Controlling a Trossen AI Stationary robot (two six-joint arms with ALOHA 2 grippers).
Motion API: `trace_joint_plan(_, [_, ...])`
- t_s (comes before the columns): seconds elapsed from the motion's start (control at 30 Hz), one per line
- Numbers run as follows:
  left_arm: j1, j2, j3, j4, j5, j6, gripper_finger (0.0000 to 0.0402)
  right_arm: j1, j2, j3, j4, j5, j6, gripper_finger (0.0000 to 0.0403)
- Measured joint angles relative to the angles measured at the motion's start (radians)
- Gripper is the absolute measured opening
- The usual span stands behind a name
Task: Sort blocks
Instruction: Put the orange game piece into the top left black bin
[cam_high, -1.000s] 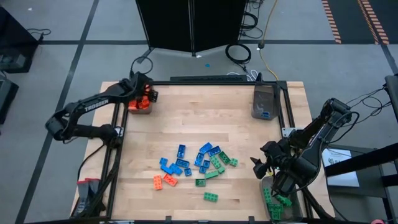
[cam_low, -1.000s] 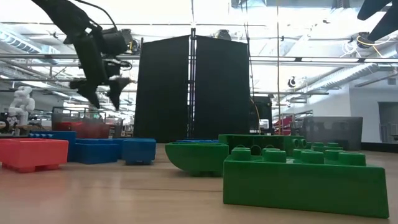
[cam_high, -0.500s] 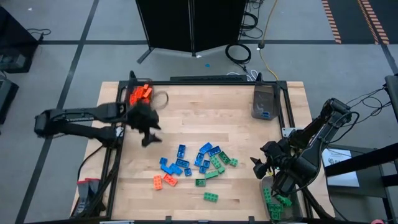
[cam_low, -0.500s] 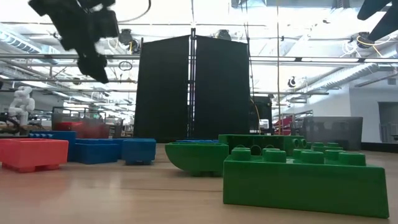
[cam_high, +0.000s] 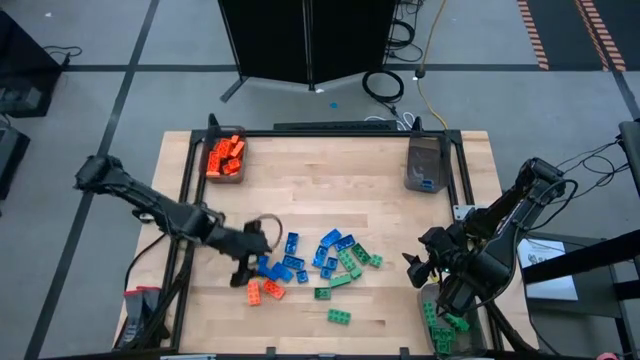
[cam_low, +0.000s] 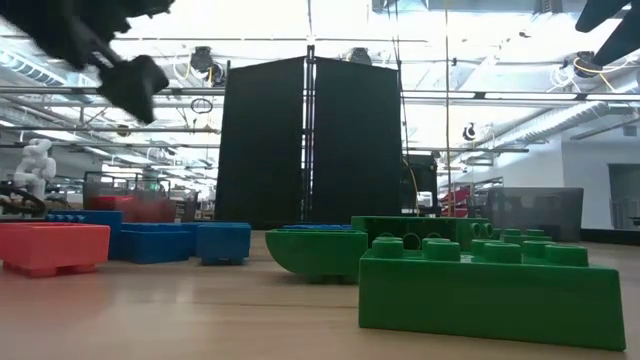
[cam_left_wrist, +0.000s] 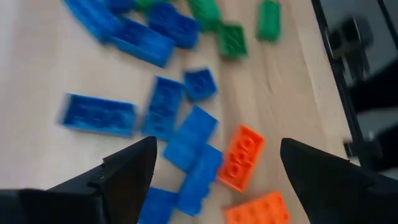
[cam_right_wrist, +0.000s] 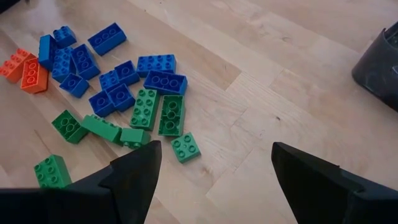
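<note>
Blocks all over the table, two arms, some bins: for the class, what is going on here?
A two-armed robot is sorting blocks by colour. The left end effector hangs open and empty over the loose pile, just above two orange blocks. Blue blocks and green blocks lie mixed mid-table. An orange-filled bin sits at the far left corner, a bin with blue at the far right. The right end effector waits open by the right edge, near a bin with green.

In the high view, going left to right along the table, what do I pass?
Bin of orange blocks → left gripper, open above the two loose orange blocks → pile of blue and green blocks → grey bin → right gripper, open.
</note>
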Motion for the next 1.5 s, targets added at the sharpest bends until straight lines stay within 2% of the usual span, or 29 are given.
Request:
trace_joint_plan(0.27, [-0.135,0.185,0.075,0.056,-0.015,0.050,0.0342,0.000,0.000,0.000,0.000,0.000,-0.004,0.0299])
trace_joint_plan(0.47, [-0.144,0.230,0.101,0.095,-0.032,0.104,0.0342,0.000,0.000,0.000,0.000,-0.007,-0.044,0.0299])
trace_joint_plan(0.57, [-0.144,0.250,0.101,0.093,-0.031,0.135,0.0342,0.000,0.000,0.000,-0.001,-0.046,-0.055,0.0299])
trace_joint_plan(0.83, [-0.144,0.363,0.101,0.097,-0.036,0.219,0.0342,0.000,0.000,0.000,-0.001,-0.082,-0.059,0.0299])
trace_joint_plan(1.13, [-0.144,0.447,0.103,0.112,-0.078,0.220,0.0339,0.000,0.000,0.000,-0.001,-0.082,-0.105,0.0299])
trace_joint_plan(1.23, [-0.144,0.461,0.103,0.115,-0.050,0.219,0.0320,0.000,0.000,0.000,-0.002,-0.082,-0.109,0.0299])
trace_joint_plan(1.5, [-0.142,0.488,0.100,0.093,-0.040,0.238,0.0232,0.000,0.000,0.000,-0.005,-0.082,-0.113,0.0299])
